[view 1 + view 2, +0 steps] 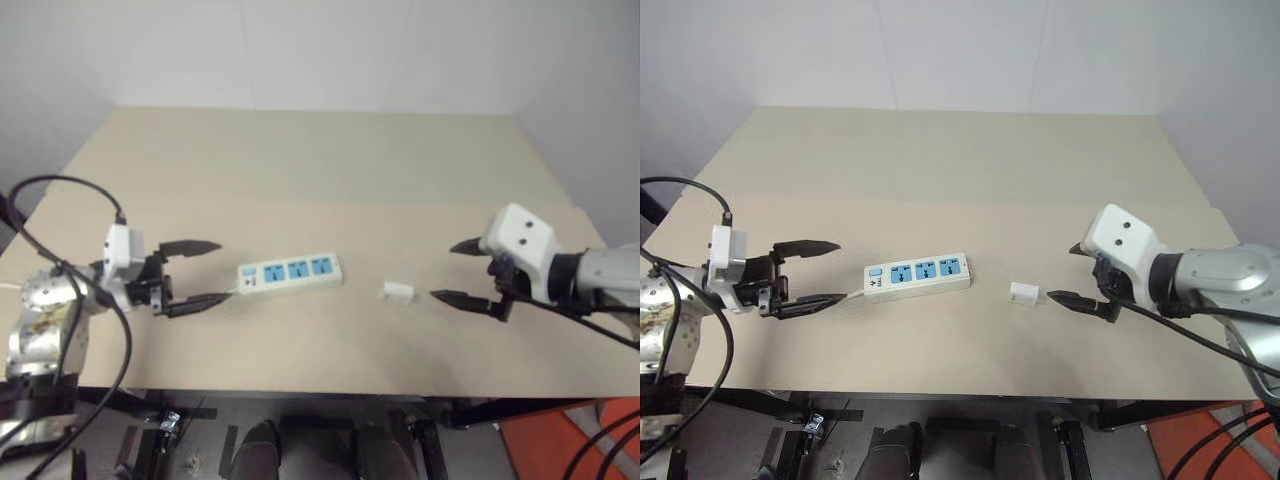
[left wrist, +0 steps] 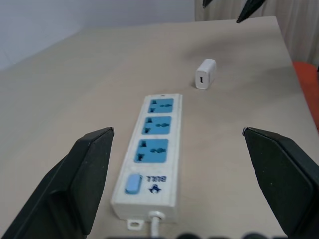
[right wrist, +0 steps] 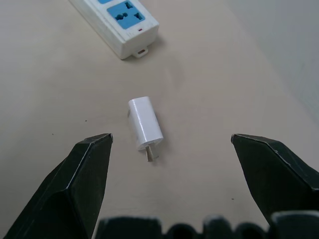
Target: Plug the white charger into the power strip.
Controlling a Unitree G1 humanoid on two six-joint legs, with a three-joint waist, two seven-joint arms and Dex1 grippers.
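Note:
The white charger (image 1: pixel 398 293) lies on its side on the tan table, to the right of the power strip (image 1: pixel 290 274); in the right wrist view the charger (image 3: pixel 145 123) shows its metal prongs pointing toward the camera. The power strip (image 2: pixel 152 153) lies flat with three blue sockets up, its switch end and cord toward my left gripper (image 1: pixel 203 272). That gripper hovers open just left of the strip, holding nothing. My right gripper (image 1: pixel 458 271) is open a short way right of the charger, fingers (image 3: pixel 84 181) apart and not touching it.
The tan table (image 1: pixel 300 170) stretches wide and bare behind the strip. Its front edge runs nearer to me than both grippers. Black cables (image 1: pixel 110 330) loop around my left arm. A white wall stands behind the table.

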